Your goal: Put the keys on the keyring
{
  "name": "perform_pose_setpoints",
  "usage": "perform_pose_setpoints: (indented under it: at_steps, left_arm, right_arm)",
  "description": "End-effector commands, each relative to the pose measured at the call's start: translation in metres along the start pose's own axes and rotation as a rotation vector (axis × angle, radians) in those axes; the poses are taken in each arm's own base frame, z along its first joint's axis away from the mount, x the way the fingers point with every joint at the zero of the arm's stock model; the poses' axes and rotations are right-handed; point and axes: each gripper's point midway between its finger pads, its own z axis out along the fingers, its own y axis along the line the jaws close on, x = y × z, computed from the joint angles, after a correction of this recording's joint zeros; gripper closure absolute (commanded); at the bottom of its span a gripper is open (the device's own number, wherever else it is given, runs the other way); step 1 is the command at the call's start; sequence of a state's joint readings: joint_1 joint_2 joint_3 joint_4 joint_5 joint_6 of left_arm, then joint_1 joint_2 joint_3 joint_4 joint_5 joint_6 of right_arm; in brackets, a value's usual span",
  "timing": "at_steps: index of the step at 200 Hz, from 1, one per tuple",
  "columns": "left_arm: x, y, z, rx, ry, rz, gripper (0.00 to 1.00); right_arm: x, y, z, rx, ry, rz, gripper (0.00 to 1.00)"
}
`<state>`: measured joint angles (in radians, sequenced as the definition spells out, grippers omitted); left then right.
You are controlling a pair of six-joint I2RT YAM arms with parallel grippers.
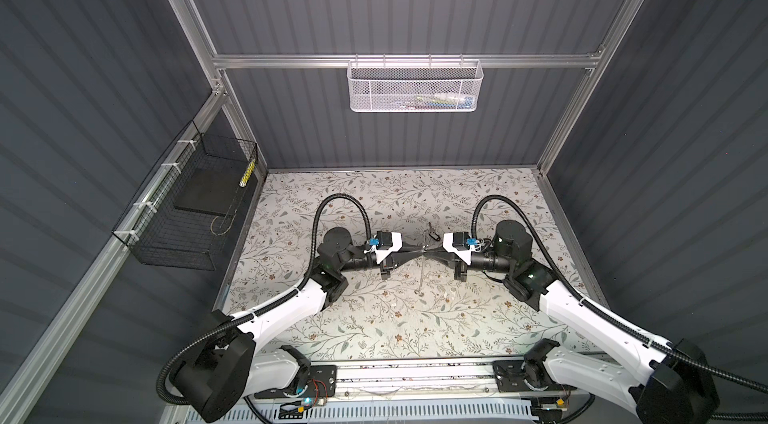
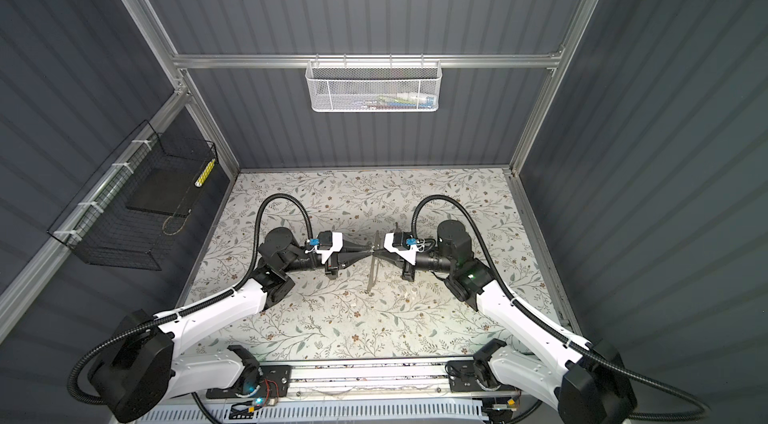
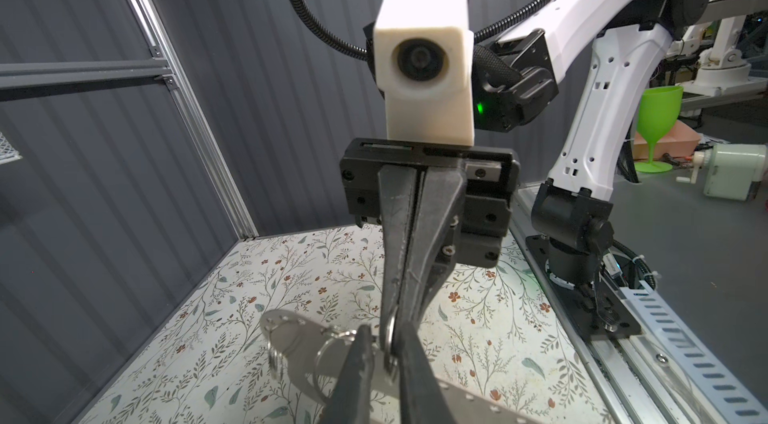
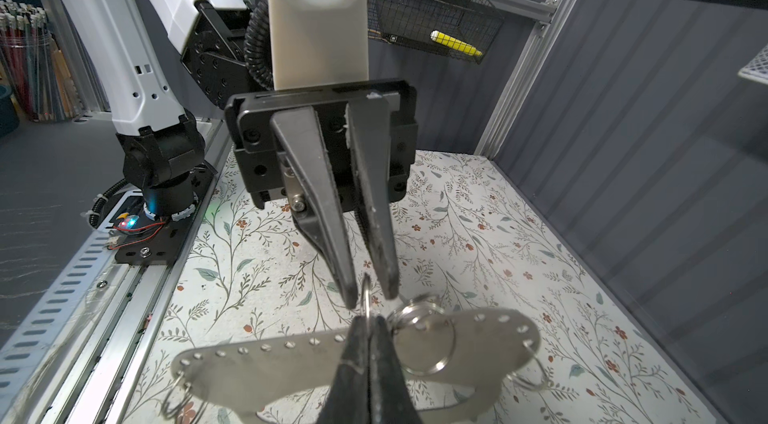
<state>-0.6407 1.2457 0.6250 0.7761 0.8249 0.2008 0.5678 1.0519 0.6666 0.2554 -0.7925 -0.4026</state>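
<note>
A flat metal plate (image 4: pixel 478 343) with holes along its edge hangs above the table and carries several split rings (image 4: pixel 424 343). My right gripper (image 4: pixel 370 320) is shut on a thin metal ring (image 4: pixel 366 297) at the plate's edge, seen edge-on. My left gripper (image 3: pixel 385 330) faces it, open a little, with that ring (image 3: pixel 389 349) in the gap between its fingers. In both top views the two grippers (image 1: pixel 419 250) (image 1: pixel 429 250) meet tip to tip over the plate (image 1: pixel 421 276). A small key-like piece with a dark tag (image 1: pixel 432 232) lies just behind them, too small to tell keys from keyring.
A black wire basket (image 1: pixel 187 209) hangs on the left wall. A white mesh basket (image 1: pixel 415 87) hangs on the back rail. The floral table top (image 1: pixel 415 330) ends at a metal rail (image 1: pixel 415 376) in front, where both arm bases stand.
</note>
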Motion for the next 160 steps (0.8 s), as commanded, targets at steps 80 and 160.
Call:
perform_pose_setpoints:
  at_steps: [80,160]
  left_arm:
    - [0.030,0.004,-0.034,-0.021,0.328,0.166,0.54]
    - [0.028,-0.004,-0.037,0.009,0.329,0.200,0.61]
  right_arm:
    - [0.018,-0.002,0.004,0.213,0.124,-0.525,1.00]
    - [0.020,-0.005,0.011,0.322,0.160,-0.753,1.00]
